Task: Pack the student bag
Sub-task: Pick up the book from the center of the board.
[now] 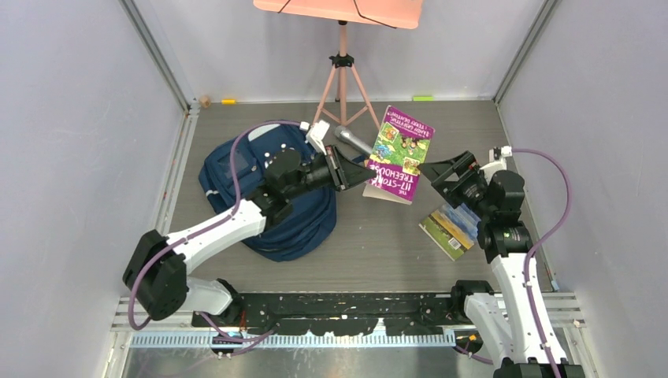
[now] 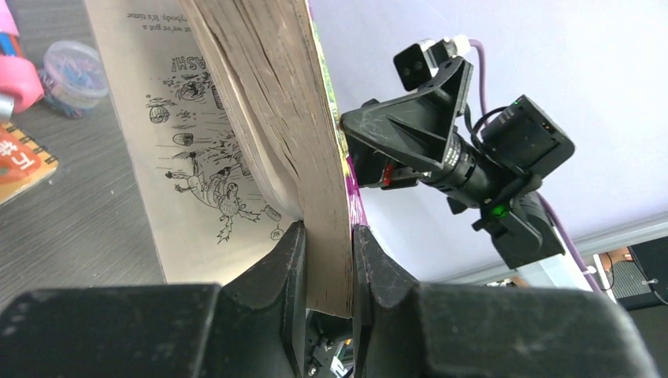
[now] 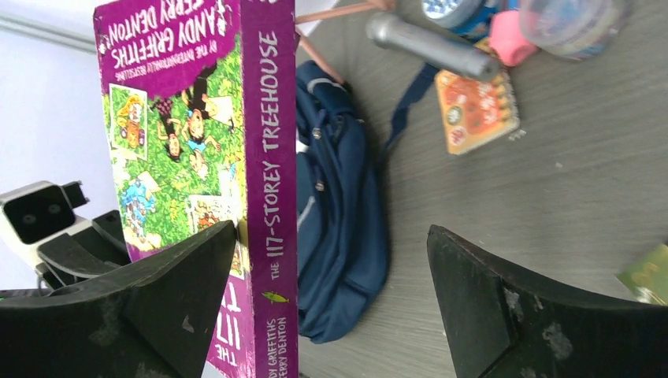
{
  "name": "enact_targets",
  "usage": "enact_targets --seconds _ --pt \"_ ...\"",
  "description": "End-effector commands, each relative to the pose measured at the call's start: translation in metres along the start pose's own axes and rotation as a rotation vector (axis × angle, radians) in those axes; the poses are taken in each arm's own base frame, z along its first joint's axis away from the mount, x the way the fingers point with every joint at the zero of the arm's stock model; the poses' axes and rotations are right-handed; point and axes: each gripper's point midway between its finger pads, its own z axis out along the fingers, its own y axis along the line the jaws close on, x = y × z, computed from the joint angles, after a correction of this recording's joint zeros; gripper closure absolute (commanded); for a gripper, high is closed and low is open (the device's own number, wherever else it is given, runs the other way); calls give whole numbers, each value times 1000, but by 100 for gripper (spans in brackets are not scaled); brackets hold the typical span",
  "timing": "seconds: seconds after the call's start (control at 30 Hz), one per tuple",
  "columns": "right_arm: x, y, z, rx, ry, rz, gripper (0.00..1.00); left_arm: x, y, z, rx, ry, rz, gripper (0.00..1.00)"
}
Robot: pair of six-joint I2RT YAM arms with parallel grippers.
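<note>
The student bag [image 1: 260, 201], navy blue, lies slumped on the table at the left, and it also shows in the right wrist view [image 3: 343, 213]. My left gripper [image 1: 362, 174] is shut on a purple paperback, "The 117-Storey Treehouse" [image 1: 400, 152], holding it up in the air right of the bag. In the left wrist view both fingers [image 2: 287, 268] clamp the page block [image 2: 272, 102]. My right gripper [image 1: 439, 168] is open at the book's right edge. In the right wrist view [image 3: 331, 232] the book's spine [image 3: 272, 197] stands just inside the left finger [image 3: 157, 291].
A green book [image 1: 450, 227] lies on the table under my right arm. A silver torch [image 1: 352, 139], an orange booklet [image 3: 476, 110], a pink lump [image 3: 510, 39] and a clear tub [image 3: 571, 24] lie behind the book. A tripod [image 1: 343, 75] stands at the back.
</note>
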Motion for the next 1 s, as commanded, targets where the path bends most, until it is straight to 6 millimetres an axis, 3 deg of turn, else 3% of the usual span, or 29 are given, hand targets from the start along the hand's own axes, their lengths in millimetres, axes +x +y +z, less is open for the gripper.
enact_targets --seconds 0.0,0.2,0.27,0.47,0.67,0.8,0.97 --pt "-15 65 -8 -284 -20 -15 2 -35 -55 -19 136 -115 95 100" --pt "-15 103 -15 -445 23 -10 2 -41 -71 -32 162 -138 113 100" --pt "-15 107 -15 -446 27 -25 2 -41 -75 -34 173 -138 114 100" --pt "10 114 -4 -459 92 -33 2 -47 -93 -40 229 -147 114 100" --pt "37 145 1 -539 155 -86 5 -45 -96 -39 222 -113 148 100" --pt "37 153 6 -545 147 -103 22 -42 -90 -41 205 -111 144 100" --pt "35 141 7 -489 117 -120 41 -38 -77 -44 145 -110 153 100"
